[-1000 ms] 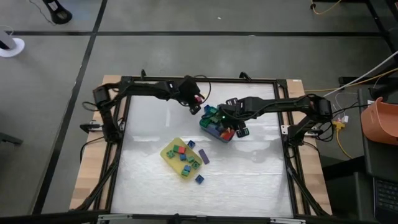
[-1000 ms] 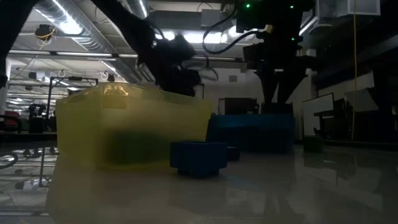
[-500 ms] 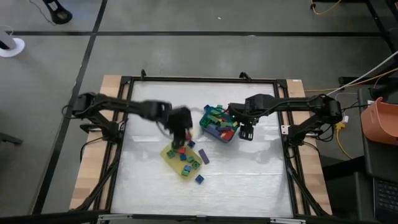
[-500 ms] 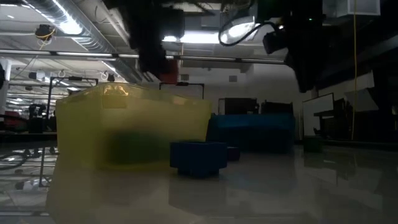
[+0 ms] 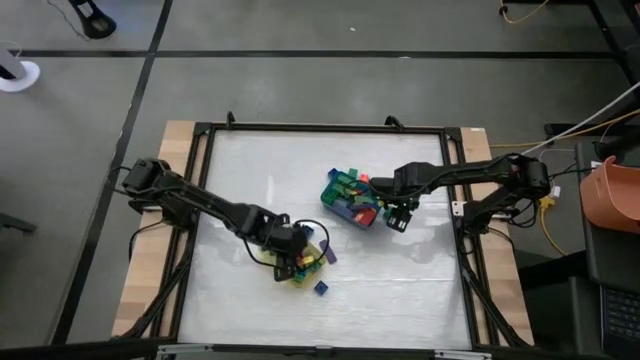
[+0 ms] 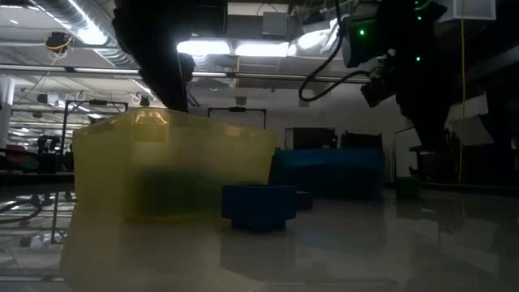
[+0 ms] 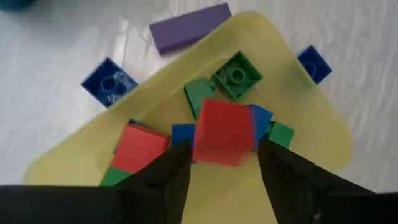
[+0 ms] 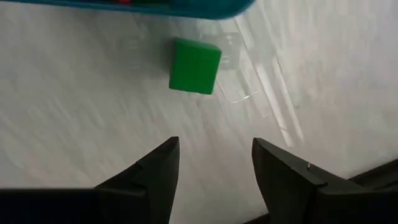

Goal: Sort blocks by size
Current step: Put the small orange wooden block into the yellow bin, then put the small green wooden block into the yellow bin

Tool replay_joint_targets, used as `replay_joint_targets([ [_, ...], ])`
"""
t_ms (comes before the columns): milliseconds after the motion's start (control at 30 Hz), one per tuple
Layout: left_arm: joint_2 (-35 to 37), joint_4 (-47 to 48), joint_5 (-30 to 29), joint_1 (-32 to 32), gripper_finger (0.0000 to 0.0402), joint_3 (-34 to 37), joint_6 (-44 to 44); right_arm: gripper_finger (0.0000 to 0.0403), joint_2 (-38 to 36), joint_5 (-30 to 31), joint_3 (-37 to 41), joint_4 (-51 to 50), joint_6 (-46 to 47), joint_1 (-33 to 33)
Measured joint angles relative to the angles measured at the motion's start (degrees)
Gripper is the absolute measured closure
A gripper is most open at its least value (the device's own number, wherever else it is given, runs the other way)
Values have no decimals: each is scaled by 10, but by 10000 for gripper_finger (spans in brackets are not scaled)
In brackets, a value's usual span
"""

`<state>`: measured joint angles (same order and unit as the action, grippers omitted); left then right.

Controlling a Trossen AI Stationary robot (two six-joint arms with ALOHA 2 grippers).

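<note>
My left gripper (image 7: 224, 163) hovers open over the flat yellow tray (image 7: 311, 124), which holds several red, green and blue blocks. A red block (image 7: 221, 132) shows blurred between its fingertips, above those blocks. My right gripper (image 8: 214, 155) stands open above the bare table, just right of the teal tray (image 5: 345, 200). That tray is piled with blocks. A green cube (image 8: 194, 65) lies flat on the table beside its edge (image 8: 186, 5), ahead of the right fingers. My left gripper points down at the yellow tray with the red block's sides (image 7: 198, 140) close to both fingertips. I cannot tell whether the fingers touch the block; it is blurred while the tray below is sharp.
A purple bar (image 7: 189, 28) and two blue blocks (image 7: 107, 81) (image 7: 314, 62) lie on the table around the yellow tray. One blue block (image 6: 258, 203) sits in front of it in the low view. The black frame (image 5: 455, 180) bounds the table.
My left gripper has swung from beside the teal tray toward the table's near edge, carrying a red block, and now stands over the yellow tray. My right gripper has drawn slightly off the teal tray toward its right side and has rolled about its own axis.
</note>
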<state>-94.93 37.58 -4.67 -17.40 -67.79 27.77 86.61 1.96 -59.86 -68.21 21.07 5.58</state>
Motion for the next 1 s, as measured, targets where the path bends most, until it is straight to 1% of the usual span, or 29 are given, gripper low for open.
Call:
replay_joint_targets([
  [133,-13,7,0,-6,202,0,5,201,0,0,17,40,38,0],
  [267,-13,7,0,-6,187,0,5,201,0,-7,30,67,61,0],
  [600,-13,8,0,-6,189,0,5,201,0,-10,74,164,62,0],
  [667,-13,8,0,-6,190,0,5,200,0,0,80,177,61,0],
  [833,-13,8,0,-6,190,0,5,201,0,29,84,177,61,0],
  [1000,-13,8,0,-6,190,0,6,200,0,30,84,177,61,0],
])
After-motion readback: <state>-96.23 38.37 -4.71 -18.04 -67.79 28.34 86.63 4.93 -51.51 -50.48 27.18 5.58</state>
